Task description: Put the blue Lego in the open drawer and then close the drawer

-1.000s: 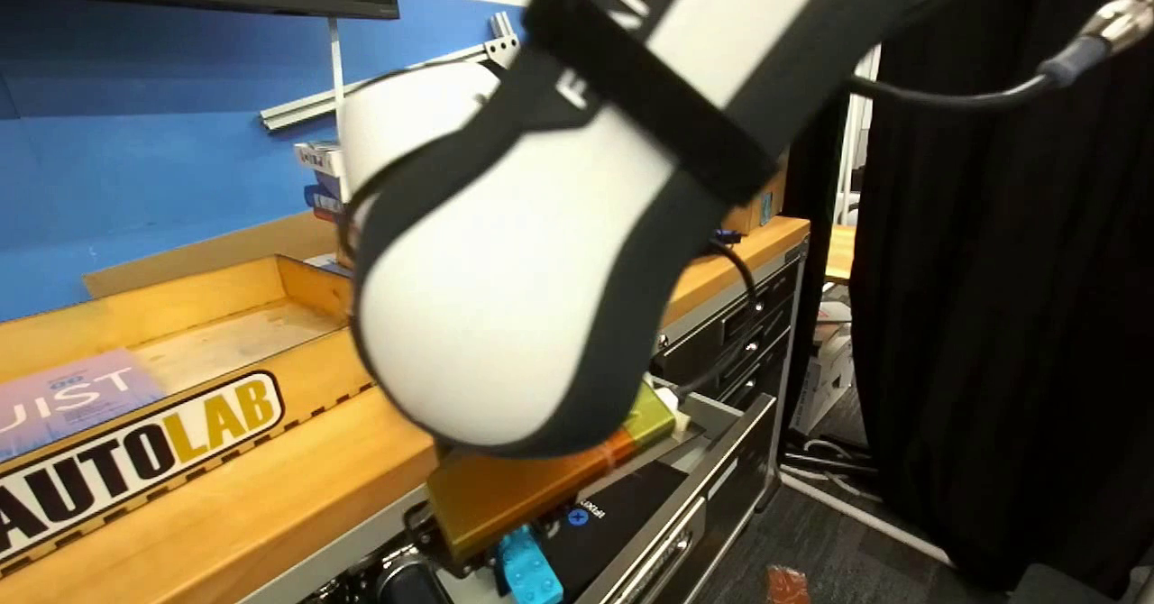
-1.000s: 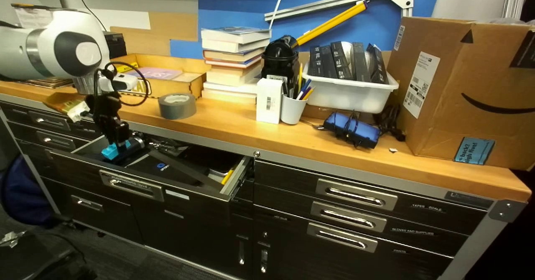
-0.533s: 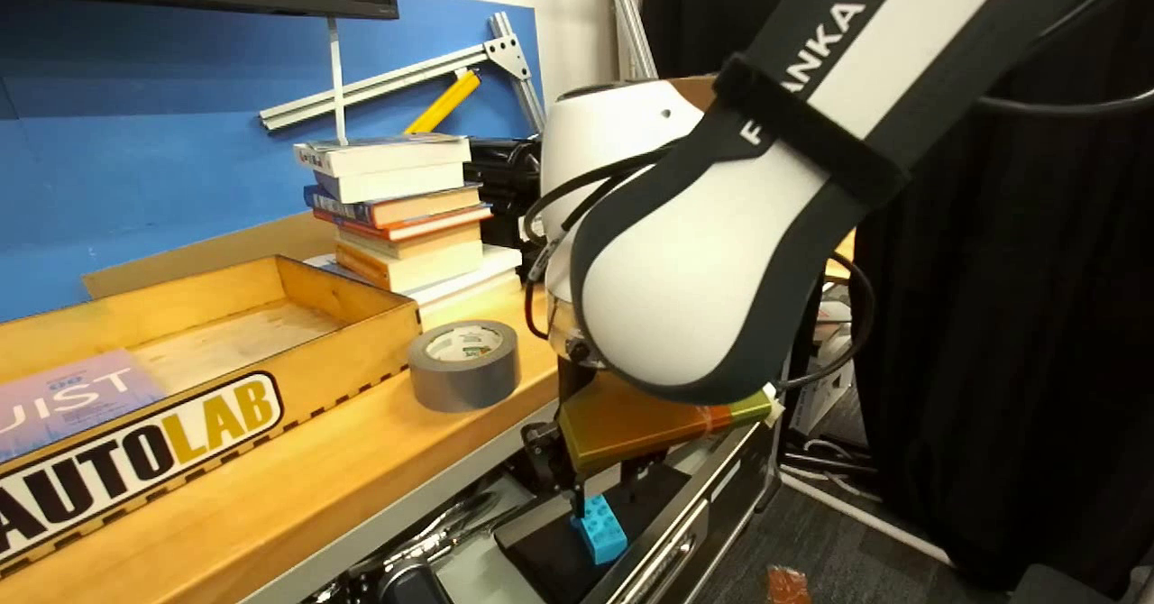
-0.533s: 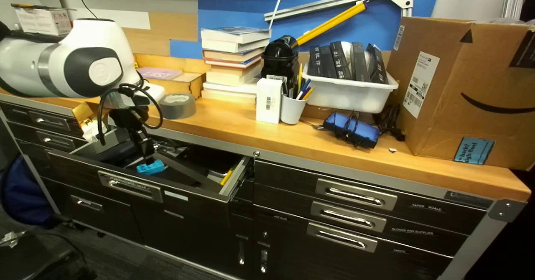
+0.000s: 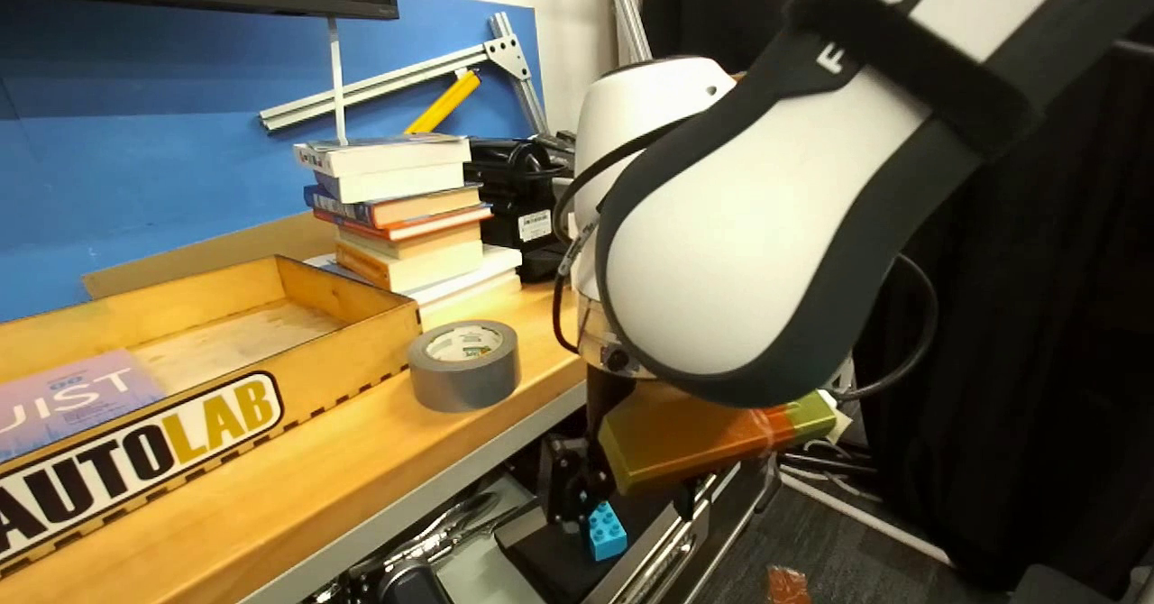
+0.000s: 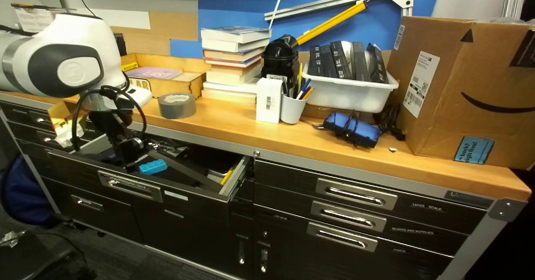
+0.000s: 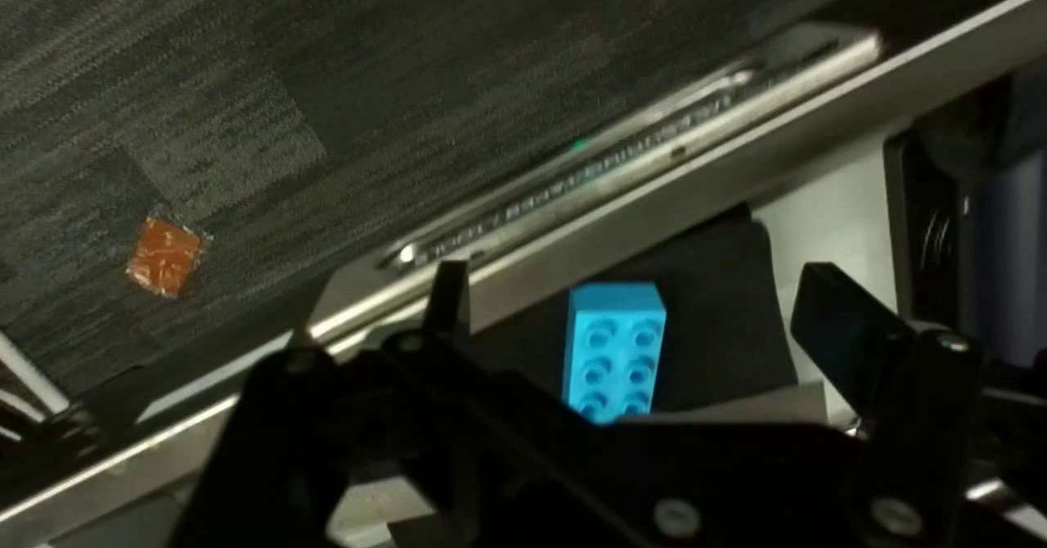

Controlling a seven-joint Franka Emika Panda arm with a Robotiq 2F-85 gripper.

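Note:
The blue Lego [image 7: 617, 360] lies studs up on a flat black object inside the pulled-out drawer [image 7: 654, 204]. In both exterior views the blue Lego [image 5: 608, 532] [image 6: 153, 167] rests behind the drawer front [image 6: 200, 204]. My gripper [image 7: 636, 286] is above it, jaws wide apart, one finger on each side of the brick in the wrist view and touching neither side. The gripper's dark body covers the near end of the brick in that view. A steel handle [image 7: 572, 180] runs along the drawer front.
Other things share the drawer, including a yellow stick [image 6: 227, 176]. On the worktop stand the grey tape roll [image 6: 177, 105], the AUTOLAB tray [image 5: 352, 352], a book stack [image 6: 234, 62] and a blue device [image 6: 351, 129]. An orange wrapper [image 7: 166, 255] lies on the floor.
The brick was carried rightward across the drawer in the exterior view that shows the drawer handles, then released onto the black object. The gripper has opened and drawn back off it.

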